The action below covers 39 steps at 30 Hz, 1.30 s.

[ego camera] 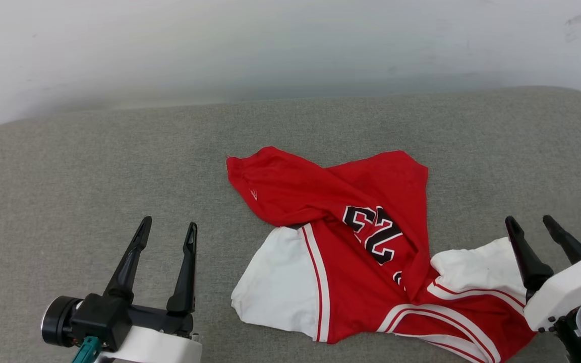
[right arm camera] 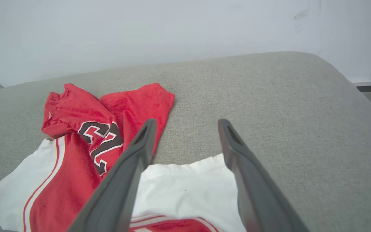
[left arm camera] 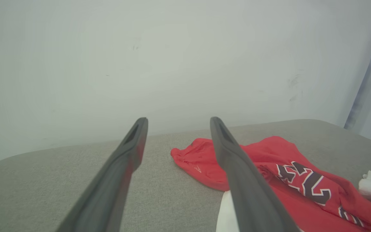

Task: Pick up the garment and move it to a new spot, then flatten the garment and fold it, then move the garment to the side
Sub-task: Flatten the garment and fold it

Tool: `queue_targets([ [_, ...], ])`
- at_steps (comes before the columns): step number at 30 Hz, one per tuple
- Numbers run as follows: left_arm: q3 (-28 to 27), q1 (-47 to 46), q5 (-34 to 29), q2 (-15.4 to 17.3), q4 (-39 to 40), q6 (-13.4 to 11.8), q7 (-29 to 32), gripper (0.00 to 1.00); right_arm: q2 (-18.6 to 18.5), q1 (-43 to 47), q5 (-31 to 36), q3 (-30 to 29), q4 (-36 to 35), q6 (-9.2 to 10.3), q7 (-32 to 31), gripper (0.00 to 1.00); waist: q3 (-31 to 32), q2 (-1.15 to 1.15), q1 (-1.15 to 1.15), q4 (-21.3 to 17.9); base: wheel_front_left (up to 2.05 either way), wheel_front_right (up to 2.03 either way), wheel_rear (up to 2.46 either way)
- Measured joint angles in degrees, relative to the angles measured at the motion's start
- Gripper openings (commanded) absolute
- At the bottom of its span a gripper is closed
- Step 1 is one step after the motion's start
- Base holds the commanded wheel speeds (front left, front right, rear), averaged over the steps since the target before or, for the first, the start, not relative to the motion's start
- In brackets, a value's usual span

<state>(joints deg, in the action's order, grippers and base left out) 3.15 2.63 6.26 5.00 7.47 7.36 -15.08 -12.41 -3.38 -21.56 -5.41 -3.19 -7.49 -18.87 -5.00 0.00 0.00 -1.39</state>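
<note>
On the grey table [ego camera: 119, 151] in front of you, the garment [ego camera: 351, 272] lies crumpled, right of centre and towards the near edge. Its red body is twisted over itself, so the black "23" sits skewed across a fold. One white sleeve spreads out on its left side and the other white sleeve lies on its right. Your left fingers [ego camera: 188, 252] stand wide apart with nothing between them, off to the left of the garment and clear of the cloth. Your right fingers [ego camera: 525, 252] are also spread wide and hold nothing. They sit at the right-hand white sleeve, and from the right wrist view that sleeve [right arm camera: 185, 187] lies between and below them. The tips are above the cloth and do not touch it.
</note>
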Motion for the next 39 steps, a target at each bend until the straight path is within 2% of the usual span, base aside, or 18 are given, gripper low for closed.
queue_targets([
  [5, 1.1, 0.1, 0.7, 0.8, 0.1, 0.0, 0.0, 1.0, 0.8, 0.5, 0.1, 0.7, -1.1, -0.01, 9.1, 1.0, -0.7, 0.0, 0.0, -1.0, 0.0, 0.0, 0.0],
  [9, 5.2, 0.3, 1.7, 2.8, -1.3, 0.0, 2.2, 1.0, 1.1, 0.8, 1.0, 0.8, -1.9, -0.01, 14.5, 1.0, -1.8, 0.0, 0.0, -1.9, 0.0, 0.0, 0.0],
  [13, 10.9, 0.0, 5.8, 5.3, -1.4, 0.0, 16.6, 1.0, 1.8, 0.7, 1.9, 0.4, -2.2, 0.0, 16.7, 1.0, -3.0, 0.0, 0.0, -2.5, 0.0, 0.0, 0.0],
  [17, 13.2, -2.3, 7.7, 8.5, 0.1, 0.0, 30.7, 1.0, 2.3, 0.7, 2.6, 0.6, -2.5, -0.01, 17.8, 1.0, -4.6, 0.0, 0.0, -3.0, 0.0, 0.0, 0.0],
  [22, 13.2, -4.0, 7.2, 11.0, -1.4, -1.0, 42.1, 1.0, 2.5, 0.3, 3.3, 1.7, -1.9, -0.01, 18.1, 1.0, -6.4, 0.0, 0.0, -3.8, 0.0, 0.0, 0.0],
  [26, 12.9, -4.3, 7.5, 11.0, -3.9, -1.9, 44.0, 1.0, 3.0, -0.1, 3.3, 2.5, -1.3, -0.01, 18.9, 1.0, -7.9, 0.0, 0.0, -4.5, 0.0, 0.0, 0.0],
  [31, 12.6, -5.1, 8.0, 11.0, -8.1, -2.0, 43.3, 1.0, 3.0, -0.1, 3.4, 2.7, -0.7, -0.01, 19.4, 1.0, -9.3, 0.0, 0.0, -4.7, 0.0, 0.0, 0.0],
  [32, 12.5, -5.4, 8.1, 10.9, -8.8, -2.0, 42.8, 0.49, 3.0, -0.1, 3.4, 2.9, -0.5, -0.01, 19.3, 1.0, -9.5, 0.0, 0.0, -4.6, 0.0, 0.0, 0.0],
  [33, 12.5, -5.6, 8.1, 10.7, -9.4, -2.0, 42.1, 0.05, 2.9, -0.1, 3.5, 3.1, -0.4, -0.01, 19.3, 1.0, -9.6, 0.0, 0.0, -4.5, 0.0, 0.0, 0.0],
  [34, 12.4, -6.0, 8.3, 10.7, -9.8, -2.0, 41.4, 0.0, 2.9, -0.1, 3.5, 3.2, -0.3, -0.01, 19.3, 1.0, -9.6, 0.0, 0.0, -4.3, 0.0, 0.0, 0.0],
  [39, 10.1, -7.2, 8.6, 10.4, -11.4, -3.6, 35.8, 0.0, 2.8, -0.1, 4.4, 3.2, 0.4, -0.01, 18.8, 1.0, -8.9, 0.0, 0.0, -3.0, 0.0, 0.0, 0.0],
])
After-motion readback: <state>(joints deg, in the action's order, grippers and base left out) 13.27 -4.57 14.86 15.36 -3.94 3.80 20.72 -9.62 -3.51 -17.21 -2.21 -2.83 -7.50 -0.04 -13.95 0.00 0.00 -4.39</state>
